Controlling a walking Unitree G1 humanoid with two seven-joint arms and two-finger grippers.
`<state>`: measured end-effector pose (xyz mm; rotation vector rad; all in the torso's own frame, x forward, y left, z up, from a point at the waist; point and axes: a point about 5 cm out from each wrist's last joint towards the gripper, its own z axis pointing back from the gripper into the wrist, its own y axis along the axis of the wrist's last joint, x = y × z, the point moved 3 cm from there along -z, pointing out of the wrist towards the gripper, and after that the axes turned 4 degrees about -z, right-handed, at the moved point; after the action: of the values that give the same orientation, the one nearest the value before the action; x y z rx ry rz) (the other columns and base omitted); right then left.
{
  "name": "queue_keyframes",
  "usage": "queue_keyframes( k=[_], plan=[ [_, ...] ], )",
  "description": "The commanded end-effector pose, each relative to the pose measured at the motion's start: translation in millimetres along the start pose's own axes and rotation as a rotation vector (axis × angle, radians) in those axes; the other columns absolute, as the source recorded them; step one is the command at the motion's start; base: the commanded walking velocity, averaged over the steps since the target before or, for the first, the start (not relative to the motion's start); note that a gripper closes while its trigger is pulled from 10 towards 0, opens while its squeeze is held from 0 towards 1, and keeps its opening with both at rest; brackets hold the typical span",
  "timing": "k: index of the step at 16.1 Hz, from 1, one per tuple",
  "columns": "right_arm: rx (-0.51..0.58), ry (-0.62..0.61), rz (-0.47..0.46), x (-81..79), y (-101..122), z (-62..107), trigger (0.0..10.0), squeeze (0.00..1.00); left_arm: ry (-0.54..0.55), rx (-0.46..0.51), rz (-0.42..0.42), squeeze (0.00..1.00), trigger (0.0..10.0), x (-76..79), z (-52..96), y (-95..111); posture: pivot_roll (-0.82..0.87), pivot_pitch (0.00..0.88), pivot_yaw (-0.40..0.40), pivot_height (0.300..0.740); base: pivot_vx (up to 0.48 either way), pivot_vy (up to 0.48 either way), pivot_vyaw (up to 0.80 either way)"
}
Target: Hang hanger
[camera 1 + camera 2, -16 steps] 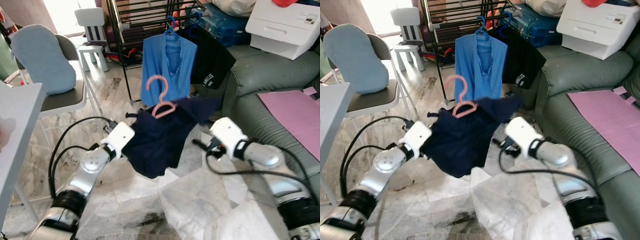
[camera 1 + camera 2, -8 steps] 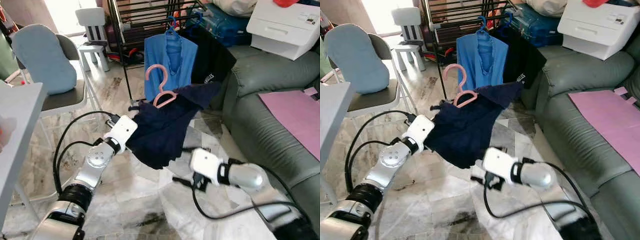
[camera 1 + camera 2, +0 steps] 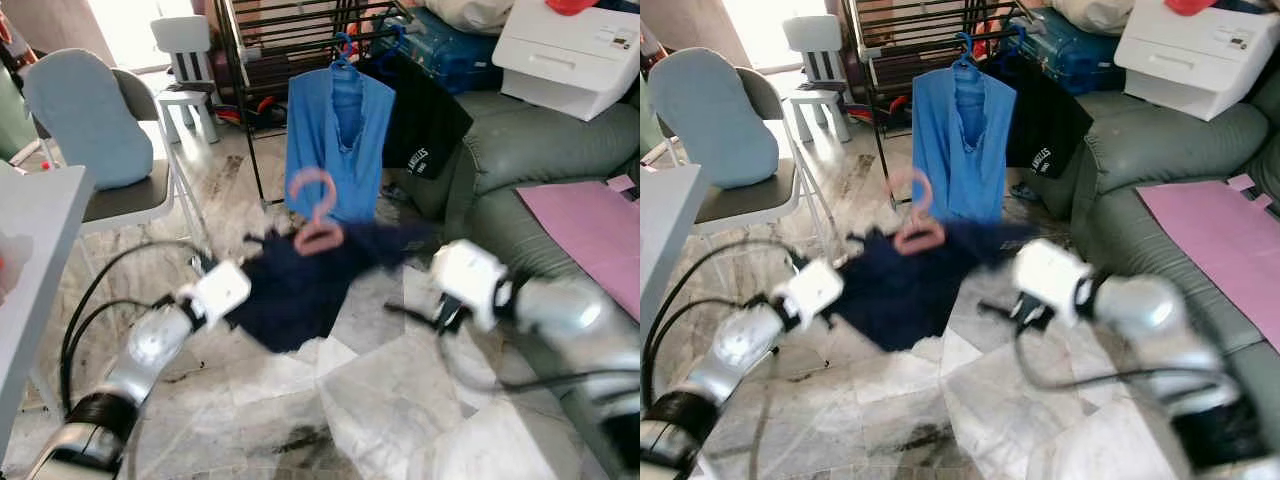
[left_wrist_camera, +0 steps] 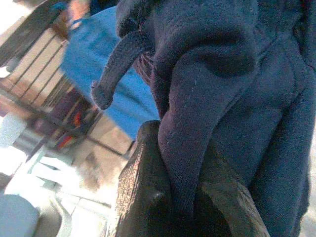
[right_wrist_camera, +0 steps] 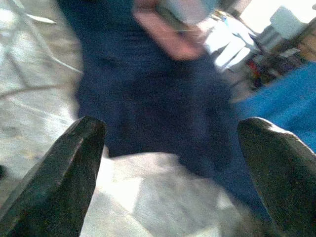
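Right pincer (image 5: 168, 163), fingers spread, has swung back up beside navy garment (image 3: 300, 285).

Motion blur smeared the dark navy garment (image 3: 300, 290), the pink plastic hanger (image 3: 318, 215) and both arms. Navy cloth hid the left gripper's (image 4: 170, 197) fingertips.

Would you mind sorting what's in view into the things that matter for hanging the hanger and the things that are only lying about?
Part of the job:
pink hanger
dark navy garment on it
left gripper, shut on the garment
right gripper, open, facing the garment
black clothes rack

Just lying about:
blue shirt on the rack
black garment
grey sofa
folding chair
white stool
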<state>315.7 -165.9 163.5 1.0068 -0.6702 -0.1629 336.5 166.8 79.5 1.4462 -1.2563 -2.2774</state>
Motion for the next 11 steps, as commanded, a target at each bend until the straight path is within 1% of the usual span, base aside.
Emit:
queue_keyframes(
  k=[1, 2, 3, 5, 6, 7, 8, 9, 10, 11],
  plan=[
    [-0.010, -0.026, 0.009, 13.6, -1.1, 9.6, 10.0, 1.00, -0.022, 0.067, -0.053, 0.00, 0.0, -1.5, 1.2, 11.3, -0.15, 0.026, 0.067, 0.740, 0.000, 0.000, 0.00],
    [-0.034, -0.041, 0.018, 25.7, -4.7, 17.8, 10.0, 1.00, -0.059, 0.073, -0.069, 0.00, 0.0, 5.2, 5.3, 10.0, -0.15, 0.024, 0.068, 0.740, 0.000, 0.000, 0.00],
    [-0.039, -0.047, 0.013, 30.8, -5.7, 21.1, 10.0, 1.00, -0.071, 0.088, -0.078, 0.00, 0.0, 7.2, 6.9, 11.7, -0.15, 0.024, 0.069, 0.740, 0.000, 0.000, 0.00],
    [-0.056, -0.039, -0.017, 38.0, -10.8, 26.4, 10.0, 1.00, -0.080, 0.145, -0.093, 0.00, 0.0, 7.0, 7.0, 22.0, -0.15, 0.021, 0.068, 0.740, 0.000, 0.000, 0.00],
    [-0.066, -0.020, -0.039, 38.4, -15.0, 27.5, 10.0, 1.00, -0.080, 0.168, -0.106, 0.00, 0.0, 6.4, 6.0, 26.7, -0.14, 0.020, 0.067, 0.740, 0.000, 0.000, 0.00],
    [-0.073, 0.042, -0.088, 35.1, -21.5, 27.5, 10.0, 1.00, -0.083, 0.203, -0.112, 0.00, 0.0, 6.7, 4.9, 34.0, -0.14, 0.019, 0.069, 0.740, 0.000, 0.000, 0.00],
    [-0.073, 0.063, -0.105, 33.6, -23.0, 27.5, 10.0, 1.00, -0.082, 0.211, -0.112, 0.00, 0.0, 6.8, 4.4, 36.0, -0.14, 0.019, 0.069, 0.740, 0.000, 0.000, 0.00],
    [-0.087, 0.090, -0.112, 32.0, -27.3, 27.2, 10.0, 0.87, -0.091, 0.237, -0.120, 0.00, 0.0, 8.5, 3.5, 41.6, -0.14, 0.019, 0.069, 0.740, 0.000, 0.000, 0.00],
    [-0.101, 0.110, -0.115, 31.3, -31.3, 26.6, 10.0, 0.59, -0.099, 0.266, -0.128, 0.00, 0.0, 10.0, 2.6, 47.8, -0.14, 0.019, 0.070, 0.740, 0.000, 0.000, 0.00],
    [-0.104, 0.121, -0.118, 31.6, -33.0, 25.6, 10.0, 0.33, -0.103, 0.289, -0.130, 0.00, 0.0, 10.9, 1.9, 52.9, -0.14, 0.019, 0.070, 0.740, 0.000, 0.000, 0.00]
  ],
)
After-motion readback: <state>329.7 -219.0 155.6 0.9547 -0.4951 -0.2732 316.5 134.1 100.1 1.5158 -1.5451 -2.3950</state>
